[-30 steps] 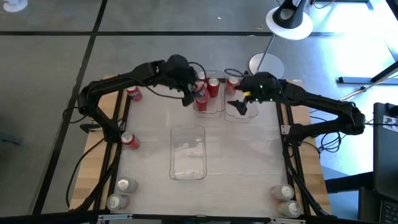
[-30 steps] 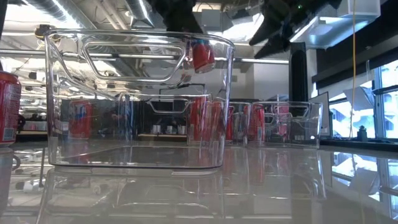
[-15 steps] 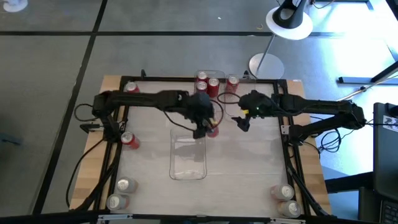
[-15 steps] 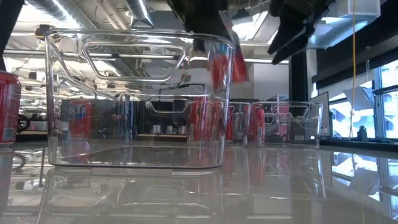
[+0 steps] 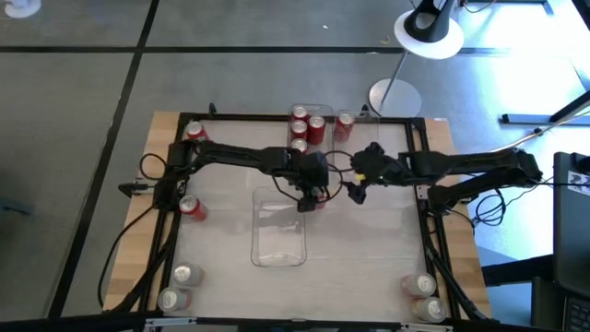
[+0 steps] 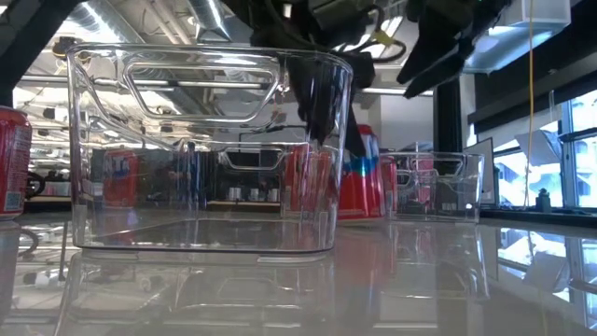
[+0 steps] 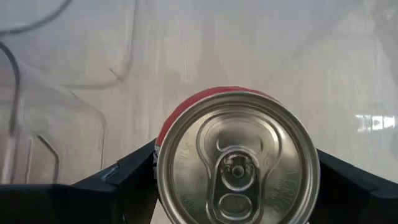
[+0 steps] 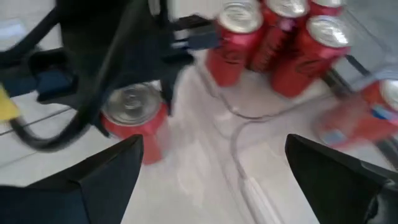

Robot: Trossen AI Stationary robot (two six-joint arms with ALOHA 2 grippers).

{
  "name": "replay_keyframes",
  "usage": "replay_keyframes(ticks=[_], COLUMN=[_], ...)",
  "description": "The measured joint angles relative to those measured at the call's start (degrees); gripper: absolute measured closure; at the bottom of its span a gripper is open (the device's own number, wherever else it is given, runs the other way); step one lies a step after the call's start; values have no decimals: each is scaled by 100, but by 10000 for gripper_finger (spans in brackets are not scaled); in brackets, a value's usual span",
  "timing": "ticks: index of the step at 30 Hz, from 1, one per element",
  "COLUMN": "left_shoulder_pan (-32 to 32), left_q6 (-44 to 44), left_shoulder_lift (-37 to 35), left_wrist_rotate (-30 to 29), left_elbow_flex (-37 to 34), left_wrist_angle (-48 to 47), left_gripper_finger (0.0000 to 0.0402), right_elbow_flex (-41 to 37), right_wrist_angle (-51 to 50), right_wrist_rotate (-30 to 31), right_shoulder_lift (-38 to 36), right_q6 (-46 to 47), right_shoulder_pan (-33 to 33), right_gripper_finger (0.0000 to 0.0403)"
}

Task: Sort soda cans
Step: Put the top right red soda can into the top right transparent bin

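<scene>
The left tool [image 5: 313, 198] carried a red can [image 5: 316, 199] from the far bin, apparently to the tabletop.

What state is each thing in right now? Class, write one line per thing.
Left gripper: fingers shut on the held can.
Held can: upright, beside the middle bin, not in it.
Right gripper: fingers open, holding nothing.
Middle bin: nothing in it.
Far bin: holds four upright red cans.

clear bin [image 5: 279, 242] walls and the right gripper [image 5: 356, 187] crowd the held can [image 5: 316, 199].
</scene>
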Motion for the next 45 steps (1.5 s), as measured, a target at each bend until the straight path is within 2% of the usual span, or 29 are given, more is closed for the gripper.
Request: replay_keyframes(ticks=[8,13,19,24,28,31,33,37,42,45], left_shoulder_pan=[-10,-9,-9,-9,-10,-11,-11,-11,-11,-11], left_q6=[137,132,176,168,121,79,-4,-161,-523,-764], left_shoulder_lift=[62,51,-33,-400,-793,-1166,-1440,-1977,-2739,-3104], left_wrist_rotate=[14,4,-74,-280,-384,-416,-415,-434,-475,-479], left_elbow_flex=[2,154,438,514,514,439,292,-299,-1433,-2032], left_wrist_angle=[37,-24,-649,-978,-1312,-1672,-1788,-1710,-986,-573], left_gripper_finger=[68,67,67,67,66,66,66,66,66,66], right_elbow_flex=[-769,-848,-848,-848,-848,-843,-848,-1216,-1984,-2245], right_wrist_angle=[770,856,851,913,1315,1744,1966,3304,5308,5957], right_wrist_rotate=[19,11,-145,-543,-538,-463,-320,-250,-288,-537], right_shoulder_lift=[0,0,-31,-31,-31,20,100,327,714,947], right_q6=[187,244,198,345,592,334,35,-414,-646,-642], right_shoulder_pan=[-15,-13,-13,-15,-17,31,95,105,98,101], right_gripper_finger=[11,11,11,11,11,11,11,11,11,11])
